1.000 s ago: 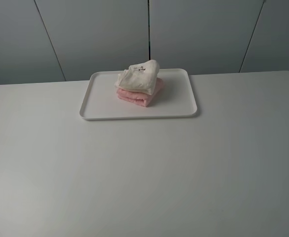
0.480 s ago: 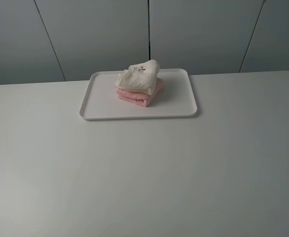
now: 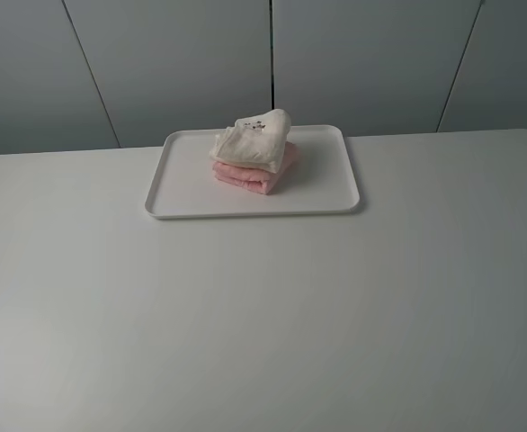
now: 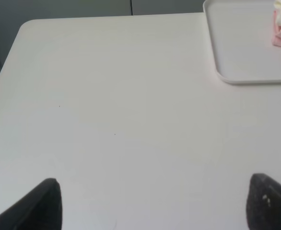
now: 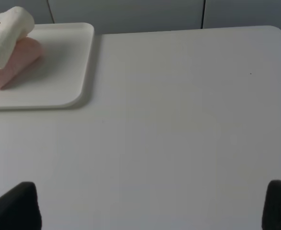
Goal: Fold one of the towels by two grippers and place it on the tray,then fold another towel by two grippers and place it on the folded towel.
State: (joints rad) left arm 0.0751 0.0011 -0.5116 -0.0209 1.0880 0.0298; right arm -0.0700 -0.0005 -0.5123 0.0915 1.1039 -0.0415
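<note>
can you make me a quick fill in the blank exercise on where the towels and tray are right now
1. The cream towel lies on top of the ____ towel.
2. Both towels sit on the white ____, toward its far edge.
3. The tray stands on the ____.
4. Each pincer, left pincer and right pincer, has its jaws ____ and holds nothing.

Missing words: pink; tray; table; open
</note>
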